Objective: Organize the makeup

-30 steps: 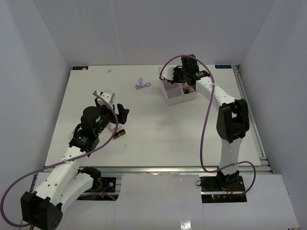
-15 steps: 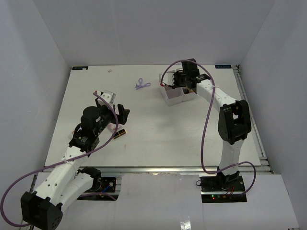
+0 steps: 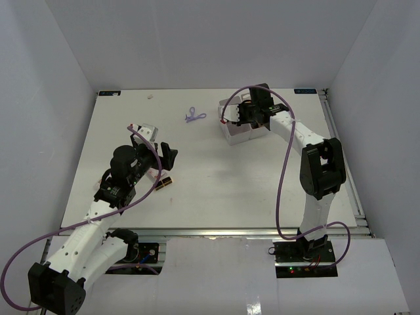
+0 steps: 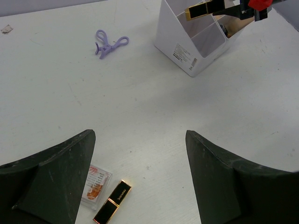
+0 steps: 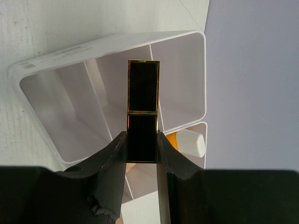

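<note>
My right gripper is shut on a black-gold lipstick and holds it over the white divided box. The orange white-capped tube lies in one compartment. In the top view the right gripper is above the box. My left gripper is open above the table, with a second black-gold lipstick and a small clear pinkish item below it. The lilac clip lies farther off and also shows in the top view.
The box stands at the top right of the left wrist view, with the held lipstick over it. A small scrap lies near the table's back edge. White walls close in the table.
My right gripper has moved slightly down and nearer over the box with the lipstick. The left arm has not moved.
</note>
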Action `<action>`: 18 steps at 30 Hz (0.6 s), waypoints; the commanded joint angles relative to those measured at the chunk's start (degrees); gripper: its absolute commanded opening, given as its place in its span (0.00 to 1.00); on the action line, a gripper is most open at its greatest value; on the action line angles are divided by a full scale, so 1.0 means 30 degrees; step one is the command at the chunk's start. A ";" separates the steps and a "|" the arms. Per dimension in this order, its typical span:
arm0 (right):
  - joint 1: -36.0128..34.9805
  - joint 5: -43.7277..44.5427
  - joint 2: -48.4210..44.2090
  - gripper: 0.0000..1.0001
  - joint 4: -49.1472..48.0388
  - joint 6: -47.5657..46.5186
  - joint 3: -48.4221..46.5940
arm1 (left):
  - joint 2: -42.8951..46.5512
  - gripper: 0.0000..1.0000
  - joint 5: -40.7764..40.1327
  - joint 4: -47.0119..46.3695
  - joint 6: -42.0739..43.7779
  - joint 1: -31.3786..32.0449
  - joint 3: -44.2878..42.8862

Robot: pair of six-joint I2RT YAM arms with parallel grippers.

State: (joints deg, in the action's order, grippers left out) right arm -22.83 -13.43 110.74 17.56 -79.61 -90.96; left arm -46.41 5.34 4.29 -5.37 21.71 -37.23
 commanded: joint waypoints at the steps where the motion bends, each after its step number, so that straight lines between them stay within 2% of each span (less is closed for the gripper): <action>1: 0.0108 -0.0035 -0.0145 0.18 -0.0024 -0.0270 -0.0207 | 0.0090 0.89 0.0328 -0.0084 0.0148 -0.0061 -0.0626; 10: 0.0110 0.0242 0.0270 0.22 0.0035 -0.0416 -0.0229 | 0.0010 0.89 0.0525 -0.0084 0.0148 -0.0061 -0.0634; 18: 0.0110 0.0504 0.0683 0.28 0.0035 -0.0416 -0.0444 | -0.0122 0.89 0.0604 -0.0072 0.0177 -0.0061 -0.0643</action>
State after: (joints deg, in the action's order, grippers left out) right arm -22.83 -12.37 111.28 18.02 -80.14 -90.96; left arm -46.80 6.05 4.30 -5.34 21.71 -37.23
